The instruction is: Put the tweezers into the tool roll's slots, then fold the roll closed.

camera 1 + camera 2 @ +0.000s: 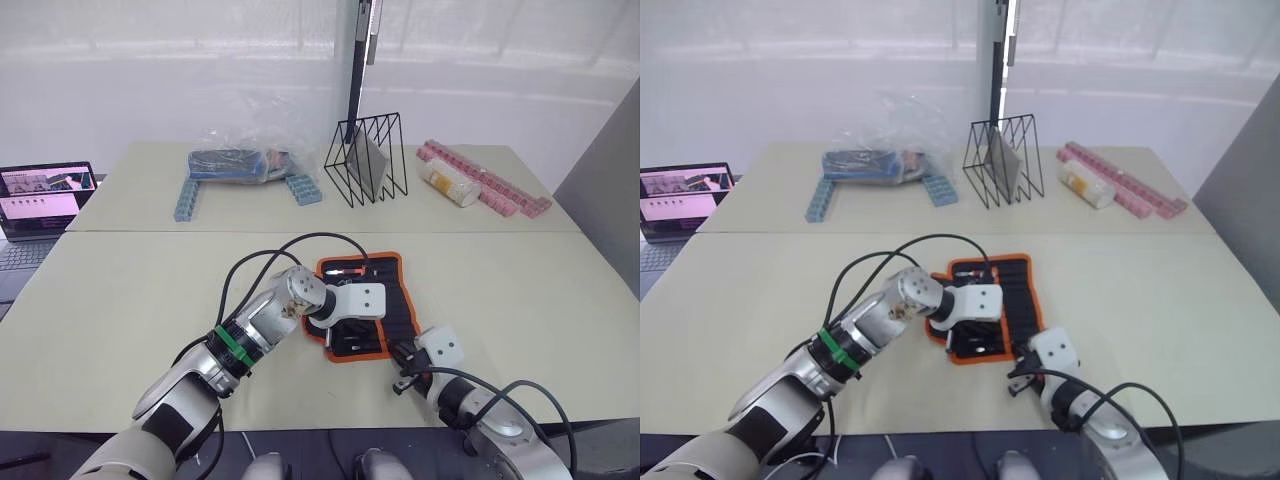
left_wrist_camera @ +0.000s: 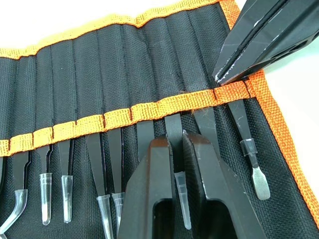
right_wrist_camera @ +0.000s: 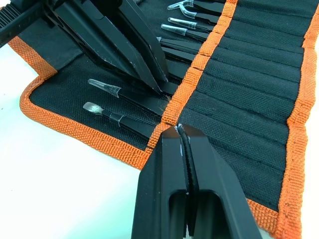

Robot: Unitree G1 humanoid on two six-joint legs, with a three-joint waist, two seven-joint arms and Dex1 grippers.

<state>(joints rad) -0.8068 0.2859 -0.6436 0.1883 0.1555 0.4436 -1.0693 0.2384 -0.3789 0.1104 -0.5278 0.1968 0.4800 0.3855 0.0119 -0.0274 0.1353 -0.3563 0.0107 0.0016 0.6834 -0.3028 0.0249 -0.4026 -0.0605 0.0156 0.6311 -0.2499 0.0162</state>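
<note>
Nearest me, my right gripper [image 3: 182, 130] has its fingers pressed together with nothing between them, tips resting on the orange trim at the near corner of the roll [image 1: 385, 310], pinning it to the table [image 1: 120, 300]. Just beyond, my left gripper [image 2: 178, 142] has its fingers nearly closed around one of the tweezers [image 2: 175, 130], gripping its shank just below the mouth of the slots [image 2: 124, 74]. The roll lies open and flat on the near table, and the other tweezers sit side by side in their pockets, clear tip caps sticking out over the lower flap. I judge these tools light, stiff and slick, with fine points that bend easily, so the flat of the shank is the place to hold, not the capped tip. The roll is soft fabric that will wrinkle and slide unless held down; for folding I would take it by the orange edging. Farther off, on the second table, a clear bag [image 1: 240, 160] holds blue items, a wire rack [image 1: 368, 160] holds a grey plate, and pink strips [image 1: 490, 185] lie beside a jar.
</note>
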